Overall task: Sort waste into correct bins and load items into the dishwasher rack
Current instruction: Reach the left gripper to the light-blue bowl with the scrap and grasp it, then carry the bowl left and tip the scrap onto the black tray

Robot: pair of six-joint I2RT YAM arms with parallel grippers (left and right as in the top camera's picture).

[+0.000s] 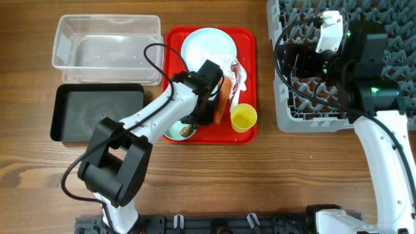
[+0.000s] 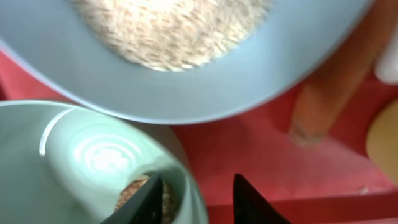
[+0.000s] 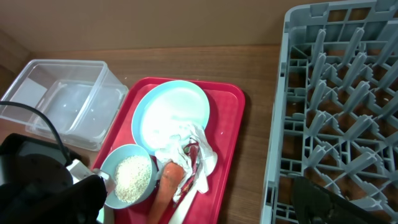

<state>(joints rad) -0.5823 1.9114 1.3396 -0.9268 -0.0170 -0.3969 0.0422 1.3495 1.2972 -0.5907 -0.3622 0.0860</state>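
Across the bench (image 1: 214, 175) nothing is sorted yet: clear tub (image 1: 107, 45) and black tub (image 1: 97, 112) at ten o'clock and rack (image 1: 292, 110) at two look empty, while my left gripper (image 2: 196, 186), partly closed, straddles the green bowl's (image 2: 93, 155) rim on the tray (image 1: 175, 36).

Left arm (image 1: 153, 117): white links, black joints, black cable looping behind its pincer (image 2: 196, 199). Right arm (image 1: 383, 149) matches, green lights glowing.

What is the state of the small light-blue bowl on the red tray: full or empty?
Partly full: the light-blue bowl holds a heap of white rice.
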